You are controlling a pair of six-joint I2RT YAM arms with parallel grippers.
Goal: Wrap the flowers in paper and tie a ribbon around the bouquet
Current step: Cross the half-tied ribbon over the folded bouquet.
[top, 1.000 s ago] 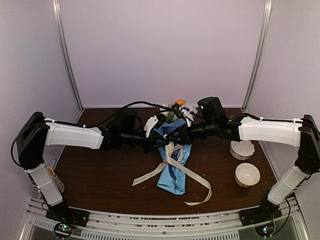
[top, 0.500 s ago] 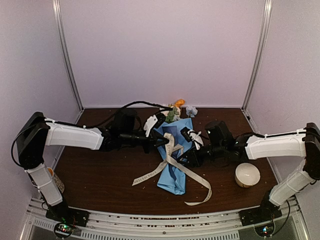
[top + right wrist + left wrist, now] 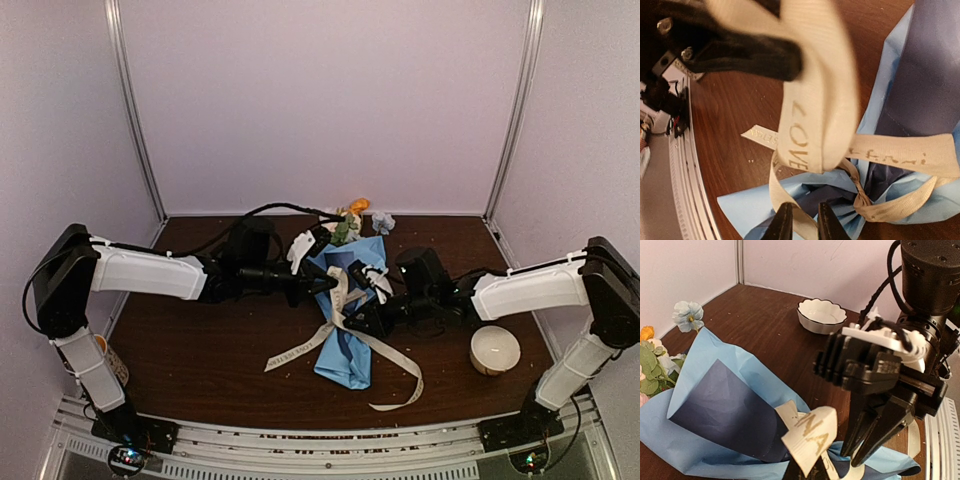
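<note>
my left fingers [image 3: 755,57] are clenched on the ribbon [image 3: 812,125], holding a loop of it up over the narrow waist of the bouquet [image 3: 350,355]. my right fingers [image 3: 784,226] hover low beside the spot where the strands cross, drawn nearly together with only a slim gap. a cream strand runs right by them, but i cannot tell whether they have it pinched or are just next to it.

the paper [image 3: 715,405] is already rolled into a cone around the flowers [image 3: 650,365], whose blooms poke out at the far end. the bouquet lies in the middle of the desk [image 3: 200,350], both ribbon tails trailing toward me. so i judge the wrapping done and the tying in hand: the ribbon is round the cone and crossed, the knot not yet drawn tight. next i'd want the right fingers to take one free strand, pass it through the loop and pull against the left hold without dragging the cone.

the crossing itself is partly buried in creased paper. the left fingertips are cut off at the bottom of their own wrist view, and the stems are hidden inside the cone. a white bowl [image 3: 494,350] sits well apart on the right.
</note>
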